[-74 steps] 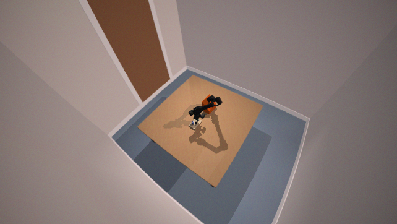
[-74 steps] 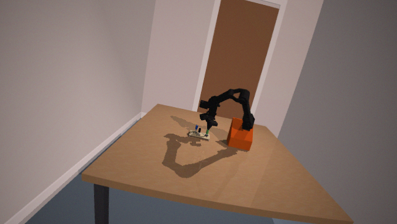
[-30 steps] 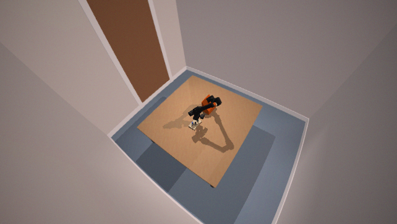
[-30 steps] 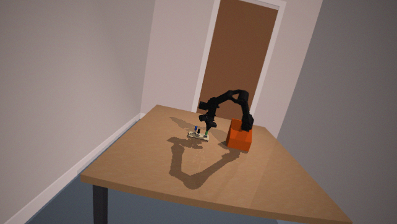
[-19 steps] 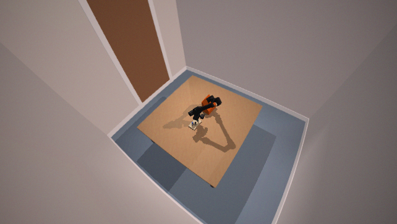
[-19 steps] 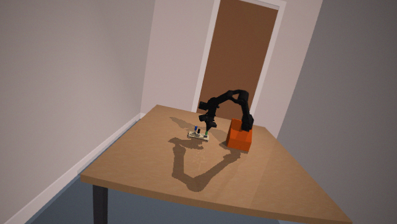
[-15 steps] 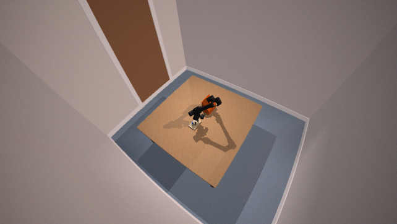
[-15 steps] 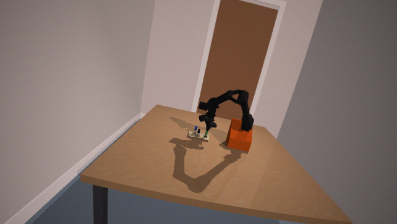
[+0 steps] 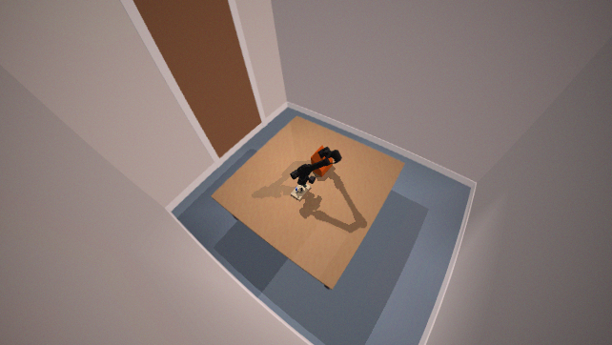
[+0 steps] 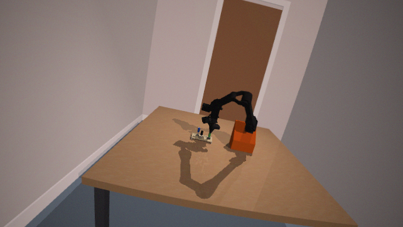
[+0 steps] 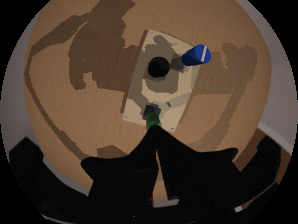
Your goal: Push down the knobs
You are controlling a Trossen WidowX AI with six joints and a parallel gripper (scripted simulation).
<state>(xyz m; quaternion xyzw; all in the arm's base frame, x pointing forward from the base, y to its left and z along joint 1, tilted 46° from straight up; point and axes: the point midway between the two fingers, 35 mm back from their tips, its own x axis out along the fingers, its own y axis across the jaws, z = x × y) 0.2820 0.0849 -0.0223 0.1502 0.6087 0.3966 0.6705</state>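
The pale circuit board (image 9: 299,197) (image 10: 205,140) (image 11: 165,98) stands on the table. A green knob (image 10: 209,135) (image 11: 153,121) is upright over a dark potentiometer base (image 11: 151,111) at the board's end nearest the arm. A blue knob (image 10: 199,129) (image 11: 196,55) with a white line on top stands high at the far part of the board. My gripper (image 10: 211,132) (image 11: 154,128) is shut and empty. Its fingertips are at the top of the green knob and hide part of it; whether they touch cannot be told.
A black round part (image 10: 201,133) (image 11: 158,67) stands on the board between the two knobs. The orange base block (image 9: 321,164) (image 10: 243,142) carries the arm. Arm shadows fall across the board and the wooden table (image 9: 267,219) (image 10: 141,169).
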